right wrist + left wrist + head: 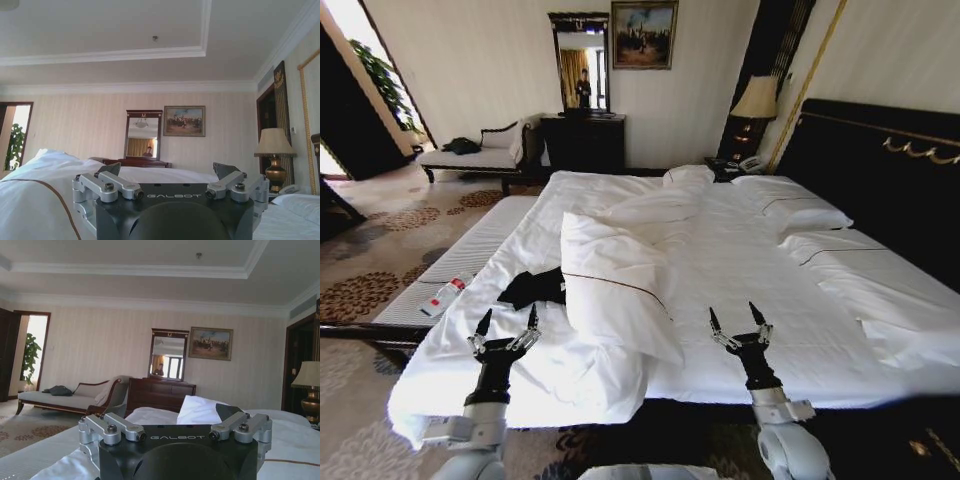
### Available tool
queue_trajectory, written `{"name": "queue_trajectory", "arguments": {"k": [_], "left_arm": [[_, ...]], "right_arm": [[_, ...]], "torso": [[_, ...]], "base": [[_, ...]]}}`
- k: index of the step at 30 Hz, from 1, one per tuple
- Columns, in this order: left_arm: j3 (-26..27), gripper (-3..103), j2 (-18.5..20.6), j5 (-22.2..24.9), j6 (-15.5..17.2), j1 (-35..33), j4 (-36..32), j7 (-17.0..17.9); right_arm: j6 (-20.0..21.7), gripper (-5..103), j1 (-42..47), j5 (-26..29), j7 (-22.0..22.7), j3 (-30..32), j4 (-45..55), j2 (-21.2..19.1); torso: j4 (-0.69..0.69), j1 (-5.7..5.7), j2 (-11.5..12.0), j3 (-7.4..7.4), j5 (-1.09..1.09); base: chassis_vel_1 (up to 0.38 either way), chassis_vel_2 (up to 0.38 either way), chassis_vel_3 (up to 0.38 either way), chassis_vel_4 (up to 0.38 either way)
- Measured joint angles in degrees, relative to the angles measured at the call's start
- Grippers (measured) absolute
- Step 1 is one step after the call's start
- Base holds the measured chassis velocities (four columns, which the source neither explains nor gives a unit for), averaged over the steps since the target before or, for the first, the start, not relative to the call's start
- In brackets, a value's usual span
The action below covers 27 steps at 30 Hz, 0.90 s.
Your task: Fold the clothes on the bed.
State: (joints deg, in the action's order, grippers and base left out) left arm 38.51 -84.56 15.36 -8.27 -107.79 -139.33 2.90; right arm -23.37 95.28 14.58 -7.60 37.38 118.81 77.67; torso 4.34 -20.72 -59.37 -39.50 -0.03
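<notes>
You have one piece of clothing to deal with: a black short-sleeved T-shirt of soft fabric (532, 287), lying crumpled near the front-left corner of the large double bed with white sheets and dark wooden frame (740, 270), tucked against the folded white duvet with a thin brown stripe (615, 285) that is heaped just beside it toward the bed's middle. Beyond the shirt, off the bed's left edge, one small plastic bottle with a red label (446, 295) lies on the narrow pale upholstered bench (455, 262) that runs alongside the bed. At the bed's right side you can count two white pillows (790, 205) below the tall dark headboard (880, 150). You have two grippers, both raised over the near side of the bed: the left gripper (506, 322) hovers just short of the shirt, spread wide and holding nothing; the right gripper (736, 318) stands well apart from the shirt, on the other side of the duvet, also spread and empty. The head view gives you the shirt and bottle; the left wrist view instead shows a pale chaise longue (70, 397) against the wall past the bed, and the right wrist view a bedside lamp with a brass base (275, 155).
</notes>
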Motion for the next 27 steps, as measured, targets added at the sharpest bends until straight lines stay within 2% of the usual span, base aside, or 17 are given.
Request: {"name": "queue_trajectory", "arguments": {"k": [2,3,5,6,11,12,13,15,16,19,20,22,27], "left_arm": [[0.3,100,0.0,0.0,0.0,-0.1,-0.2,0.0],[0.5,100,0.0,0.0,0.0,-0.3,-0.3,0.0],[1.8,100,0.3,0.0,0.1,-0.8,-0.5,0.1],[1.8,100,0.3,0.0,0.1,-0.8,-0.5,0.1],[4.5,100,0.8,0.6,0.1,-1.5,-0.7,0.2],[4.5,100,0.8,0.6,0.1,-1.5,-0.7,0.2],[5.3,100,0.9,0.7,0.1,-1.8,-0.7,0.3],[6.0,100,1.0,0.9,0.1,-1.9,-0.7,0.3],[6.0,100,1.0,0.9,0.1,-1.9,-0.7,0.3],[6.8,100,1.0,1.2,0.1,-1.9,-0.3,0.3],[6.8,100,1.0,1.2,0.1,-1.9,-0.3,0.3],[7.2,100,0.9,1.3,0.1,-1.6,0.2,0.4],[7.7,100,0.8,1.4,0.1,-1.1,1.1,0.4]], "right_arm": [[0.4,100,-0.7,1.8,0.6,-0.8,-0.2,-0.5],[0.9,100,-1.7,4.7,1.2,-2.0,-0.4,-1.2],[2.3,100,-5.6,13.9,2.3,-5.2,-2.0,-3.7],[2.3,100,-5.6,13.9,2.3,-5.2,-2.0,-3.7],[4.5,100,-14.1,32.3,2.6,-11.4,-7.2,-9.9],[4.5,100,-14.1,32.3,2.6,-11.4,-7.2,-9.9],[6.7,100,-16.9,39.5,3.6,-13.4,-8.1,-12.5],[10.2,100,-20.3,48.3,6.6,-15.2,-8.3,-14.9],[10.2,100,-20.3,48.3,6.6,-15.2,-8.3,-14.9],[14.5,100,-27.2,61.4,9.8,-17.3,-9.8,-16.6],[14.5,100,-27.2,61.4,9.8,-17.3,-9.8,-16.6],[17.0,100,-31.5,65.3,10.9,-18.7,-12.2,-17.2],[21.8,100,-38.3,69.7,12.2,-22.2,-17.3,-17.2]], "torso": [[0.00,0.00,0.0,0.00,0.00],[0.00,0.00,0.0,0.00,-0.01],[0.00,-0.01,0.0,0.00,-0.03],[0.00,-0.01,0.0,0.00,-0.03],[-0.02,0.00,0.0,0.00,0.03],[-0.02,0.00,0.0,0.00,0.03],[-0.01,-0.01,0.0,-0.01,0.03],[0.01,-0.01,0.0,0.00,0.01],[0.01,-0.01,0.0,0.00,0.01],[-0.01,-0.01,0.0,-0.01,-0.02],[-0.01,-0.01,0.0,-0.01,-0.02],[-0.02,-0.01,0.0,0.00,-0.01],[0.00,-0.01,0.0,-0.01,0.01]], "base": [[0.051,0.116,-0.051,-0.170],[0.041,0.116,-0.024,-0.108],[0.041,0.042,-0.019,-0.093],[0.041,0.039,-0.014,-0.079],[0.000,0.000,0.000,0.000],[0.000,0.000,0.000,0.000],[0.000,0.000,0.000,0.000],[0.000,0.000,0.000,0.000],[0.000,0.000,0.000,0.000],[0.000,0.000,0.000,0.000],[0.000,0.000,0.000,0.000],[0.000,0.000,0.000,0.000],[0.000,0.000,0.000,0.000]]}}
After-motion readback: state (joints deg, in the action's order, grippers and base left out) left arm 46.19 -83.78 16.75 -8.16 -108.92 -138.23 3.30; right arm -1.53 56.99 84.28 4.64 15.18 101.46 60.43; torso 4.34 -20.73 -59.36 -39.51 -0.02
